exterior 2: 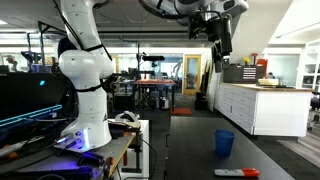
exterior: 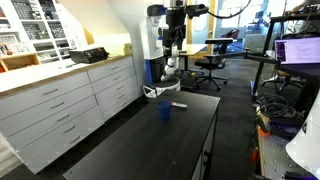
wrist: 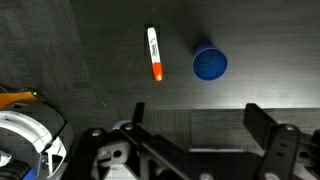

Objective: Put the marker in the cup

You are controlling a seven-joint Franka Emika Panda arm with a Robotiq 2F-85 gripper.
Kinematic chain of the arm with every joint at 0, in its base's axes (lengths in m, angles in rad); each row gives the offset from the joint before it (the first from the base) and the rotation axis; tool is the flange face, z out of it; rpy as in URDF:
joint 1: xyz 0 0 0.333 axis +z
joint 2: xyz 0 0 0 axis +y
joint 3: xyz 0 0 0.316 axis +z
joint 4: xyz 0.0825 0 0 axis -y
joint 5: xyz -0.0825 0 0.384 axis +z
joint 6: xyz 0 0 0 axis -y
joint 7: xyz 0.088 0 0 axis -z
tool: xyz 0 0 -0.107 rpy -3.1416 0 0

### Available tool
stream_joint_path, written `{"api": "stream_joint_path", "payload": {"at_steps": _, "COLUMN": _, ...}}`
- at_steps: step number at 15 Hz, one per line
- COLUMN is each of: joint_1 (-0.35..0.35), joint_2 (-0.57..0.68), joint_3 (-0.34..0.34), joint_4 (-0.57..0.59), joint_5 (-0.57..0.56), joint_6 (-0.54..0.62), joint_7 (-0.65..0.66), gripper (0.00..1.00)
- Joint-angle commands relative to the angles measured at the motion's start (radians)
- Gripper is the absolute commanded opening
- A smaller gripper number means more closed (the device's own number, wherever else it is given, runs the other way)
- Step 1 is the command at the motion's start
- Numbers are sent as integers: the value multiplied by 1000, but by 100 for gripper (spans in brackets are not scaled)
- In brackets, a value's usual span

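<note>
Gripper (wrist: 200,135): jaws wide, empty, high above the marker (wrist: 155,54), a slim whitish stick with orange end, flat on the dark matte worktop (wrist: 80,50) near the cup (wrist: 209,64), blue, round, smooth, upright. Risk: round marker may roll off an off-centre pinch; light cup may tip if nudged.

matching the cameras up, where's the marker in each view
Exterior view: marker mid-frame, just right of the cup.
Exterior view: marker near the bottom edge, below-right of the cup.
Wrist view: marker upper centre, left of the cup.
Shared landmark: the blue cup.
</note>
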Motion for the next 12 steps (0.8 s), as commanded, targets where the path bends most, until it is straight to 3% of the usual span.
{"api": "stream_joint_path", "payload": {"at_steps": 1, "joint_1": -7, "joint_2": 29, "joint_3": -25, "joint_4": 7, "joint_5": 24, "joint_6": 31, "joint_7": -73, "gripper": 100}}
{"api": "stream_joint_path", "payload": {"at_steps": 6, "joint_1": -12, "joint_2": 68, "joint_3": -47, "joint_4": 5, "joint_5": 15, "joint_6": 55, "joint_7": -138, "gripper": 100}}
{"api": "stream_joint_path", "payload": {"at_steps": 12, "joint_1": -28, "joint_2": 131, "joint_3": -51, "joint_4": -12, "joint_5": -35, "joint_6": 138, "joint_7": -119, "gripper": 100}}
